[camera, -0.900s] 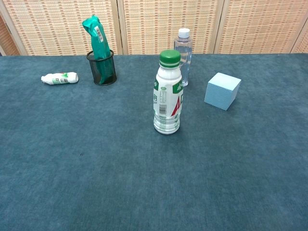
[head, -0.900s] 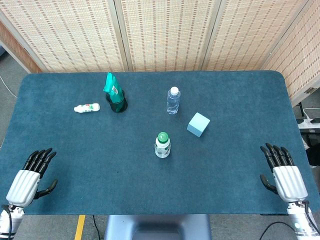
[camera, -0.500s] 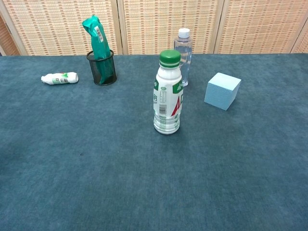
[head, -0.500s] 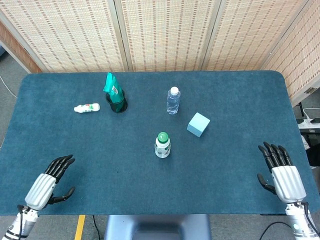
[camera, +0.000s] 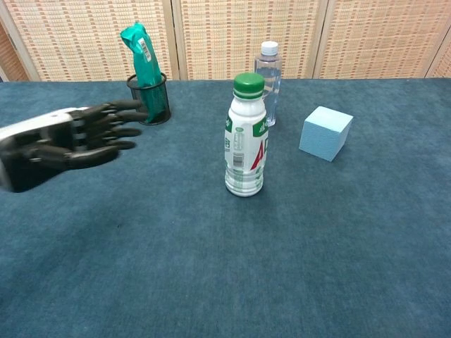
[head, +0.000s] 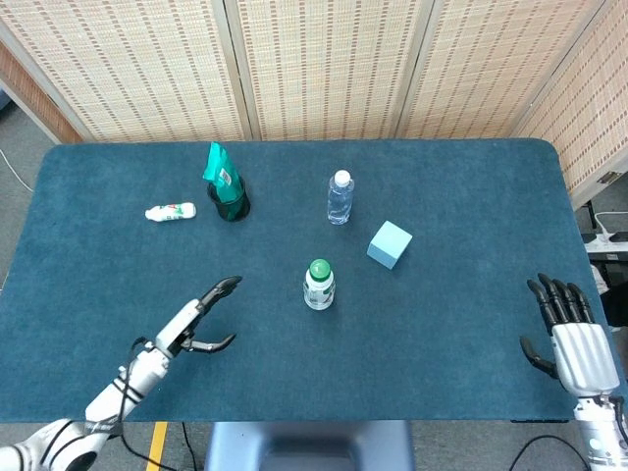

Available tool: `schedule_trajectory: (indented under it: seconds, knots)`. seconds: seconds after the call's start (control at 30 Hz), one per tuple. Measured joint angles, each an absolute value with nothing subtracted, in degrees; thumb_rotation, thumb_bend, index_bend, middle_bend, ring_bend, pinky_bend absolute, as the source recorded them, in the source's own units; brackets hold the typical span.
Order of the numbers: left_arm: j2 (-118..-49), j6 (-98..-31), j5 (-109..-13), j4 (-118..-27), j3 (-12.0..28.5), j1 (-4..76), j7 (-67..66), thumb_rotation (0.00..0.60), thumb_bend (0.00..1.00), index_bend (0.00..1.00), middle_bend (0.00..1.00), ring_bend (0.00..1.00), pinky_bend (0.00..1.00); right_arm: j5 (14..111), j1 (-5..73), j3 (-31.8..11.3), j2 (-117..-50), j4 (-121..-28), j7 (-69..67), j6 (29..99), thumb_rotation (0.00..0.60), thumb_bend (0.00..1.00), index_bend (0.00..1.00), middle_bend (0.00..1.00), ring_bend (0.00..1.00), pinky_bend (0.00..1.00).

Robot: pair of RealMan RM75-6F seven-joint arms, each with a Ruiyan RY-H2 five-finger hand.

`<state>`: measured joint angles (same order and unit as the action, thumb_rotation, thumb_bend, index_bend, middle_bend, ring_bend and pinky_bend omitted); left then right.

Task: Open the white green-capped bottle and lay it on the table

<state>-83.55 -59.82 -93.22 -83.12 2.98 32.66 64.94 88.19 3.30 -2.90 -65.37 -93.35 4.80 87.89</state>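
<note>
Two hands show, neither holding anything. Nearest, the right hand (head: 574, 339) hovers over the table's (head: 461, 373) near right edge, fingers spread. The left hand (head: 196, 319), fingers apart and empty, hangs over the cloth, well left of the white green-capped bottle (camera: 244, 135), which stands upright at mid-table, cap (camera: 248, 84) on. Reaching looks like the step in hand; next, that hand must close around the bottle's body so the cap can be twisted off.
</note>
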Motion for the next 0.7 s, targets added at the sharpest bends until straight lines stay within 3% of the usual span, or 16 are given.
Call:
schedule_trajectory:
  seconds: [0.23,0.7]
  knots:
    - [-93.3,-55.9,-89.4,-76.6,6.3,37.6,64.2,0.6,0.33,0.0,0.0,0.0,0.0,87.2,3.6,-3.4,-65.7,-93.2,6.5,87.0,0.6,0.26,0.0,0.0,0.0,0.0]
    - [-107.6,-55.8,-85.7,-61.5,11.8,44.6,55.7,0.6,0.32,0.0,0.0,0.0,0.0,84.4,3.6,-4.0,-63.9,-94.4,5.2,85.2,0.6,0.26,0.0,0.0,0.0,0.0]
